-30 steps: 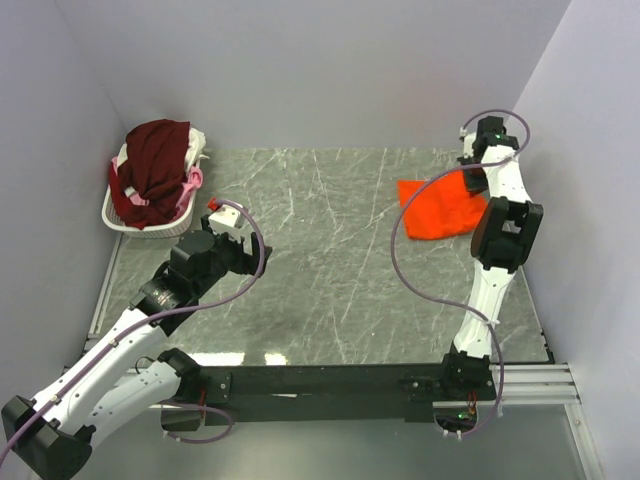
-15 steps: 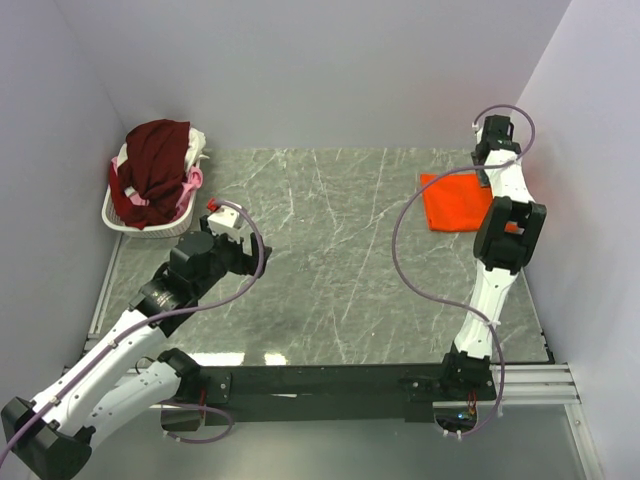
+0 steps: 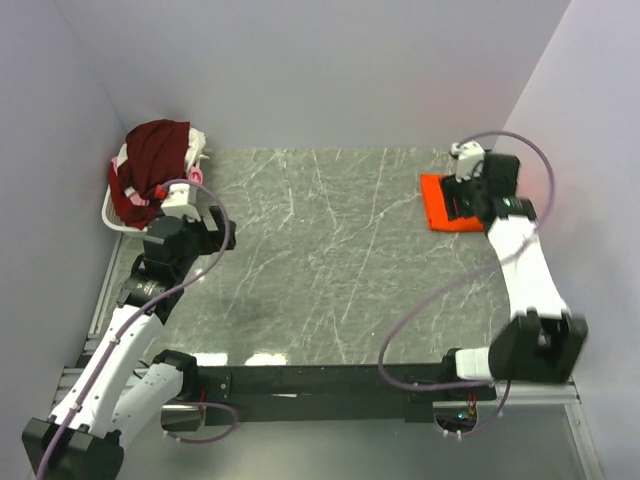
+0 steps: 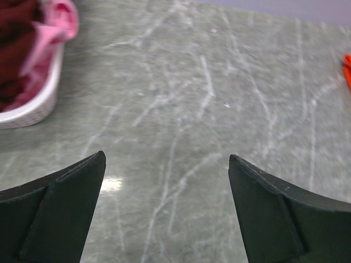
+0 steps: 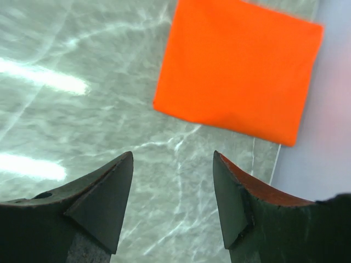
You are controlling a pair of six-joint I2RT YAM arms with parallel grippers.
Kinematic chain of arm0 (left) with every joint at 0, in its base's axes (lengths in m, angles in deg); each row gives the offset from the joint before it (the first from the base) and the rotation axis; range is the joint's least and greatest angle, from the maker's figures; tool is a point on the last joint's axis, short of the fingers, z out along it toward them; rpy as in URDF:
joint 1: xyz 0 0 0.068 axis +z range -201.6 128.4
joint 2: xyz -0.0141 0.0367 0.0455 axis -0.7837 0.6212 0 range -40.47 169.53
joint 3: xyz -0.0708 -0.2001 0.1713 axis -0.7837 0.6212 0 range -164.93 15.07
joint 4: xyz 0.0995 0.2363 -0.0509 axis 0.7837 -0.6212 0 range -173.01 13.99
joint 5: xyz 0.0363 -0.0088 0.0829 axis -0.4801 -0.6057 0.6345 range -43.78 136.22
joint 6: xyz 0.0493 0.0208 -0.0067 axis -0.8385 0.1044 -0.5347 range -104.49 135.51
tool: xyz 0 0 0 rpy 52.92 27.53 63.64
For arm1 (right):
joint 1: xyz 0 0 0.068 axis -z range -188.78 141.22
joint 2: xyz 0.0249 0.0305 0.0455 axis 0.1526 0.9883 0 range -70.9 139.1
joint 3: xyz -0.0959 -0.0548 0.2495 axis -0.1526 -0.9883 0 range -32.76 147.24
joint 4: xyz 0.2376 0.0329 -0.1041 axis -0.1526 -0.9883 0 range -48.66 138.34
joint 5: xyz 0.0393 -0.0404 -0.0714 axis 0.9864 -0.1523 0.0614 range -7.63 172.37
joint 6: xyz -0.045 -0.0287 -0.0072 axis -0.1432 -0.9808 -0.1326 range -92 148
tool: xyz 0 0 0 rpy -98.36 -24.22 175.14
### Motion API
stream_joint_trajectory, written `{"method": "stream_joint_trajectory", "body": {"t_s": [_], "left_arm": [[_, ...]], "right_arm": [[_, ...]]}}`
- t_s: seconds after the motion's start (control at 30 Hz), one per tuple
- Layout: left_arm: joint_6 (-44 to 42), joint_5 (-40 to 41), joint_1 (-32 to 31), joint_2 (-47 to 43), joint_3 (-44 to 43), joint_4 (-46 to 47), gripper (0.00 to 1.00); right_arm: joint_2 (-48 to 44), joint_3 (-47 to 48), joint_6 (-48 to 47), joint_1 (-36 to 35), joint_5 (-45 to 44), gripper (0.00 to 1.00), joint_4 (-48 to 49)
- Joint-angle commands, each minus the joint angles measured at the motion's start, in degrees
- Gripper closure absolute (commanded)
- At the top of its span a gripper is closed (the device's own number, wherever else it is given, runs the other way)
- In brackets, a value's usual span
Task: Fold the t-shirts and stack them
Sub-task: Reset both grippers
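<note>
A bright orange t-shirt point(image 3: 440, 208) point(image 5: 238, 68) lies folded into a flat square at the table's back right, close to the wall. My right gripper point(image 3: 465, 198) point(image 5: 173, 159) hovers over its near edge, open, with only bare table between the fingers. The other t-shirts sit heaped in a white basket point(image 3: 120, 218) point(image 4: 33, 104) at the back left: a dark maroon one point(image 3: 155, 150) point(image 4: 13, 38) on top, pink cloth point(image 3: 192, 180) point(image 4: 55, 22) and white cloth point(image 3: 196, 140) beside it. My left gripper point(image 3: 222, 232) point(image 4: 166, 159) stands wide open and empty just right of the basket.
Purple walls close in the grey marble table point(image 3: 330, 260) on the left, back and right. The orange shirt's far edge lies against the right wall point(image 5: 329, 137). A black rail point(image 3: 320, 382) runs along the near edge.
The right gripper has opened and let go of the orange t-shirt, which went from crumpled to a flat folded square. The left arm has swung back toward the basket, opening a little wider.
</note>
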Motion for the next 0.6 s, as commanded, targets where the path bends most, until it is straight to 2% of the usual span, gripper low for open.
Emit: {"method": "stream_joint_trajectory", "body": {"t_s": [0.0,0.1,0.2,0.37,0.57], "left_arm": [[1.96,-3.66,4.53,1.24,-3.24,0.76,0.01],[-0.15,-1.28,4.54,0.28,-2.45,0.58,0.01],[-1.39,-0.49,4.54,-1.92,-0.35,0.93,0.01],[-1.04,-1.45,4.54,-3.07,0.98,1.54,0.00],[-1.12,-1.63,4.54,-2.89,1.24,1.37,0.01]], "right_arm": [[-12.08,-7.67,3.69,2.54,8.21,0.33,6.29],[-25.06,-14.88,9.12,3.59,5.33,0.33,11.72],[-33.08,-20.86,16.87,3.59,-0.64,0.33,15.95],[-38.82,-24.47,25.75,3.59,-6.19,0.32,17.29],[-39.97,-26.58,27.78,3.59,-6.46,0.33,18.34]]}}
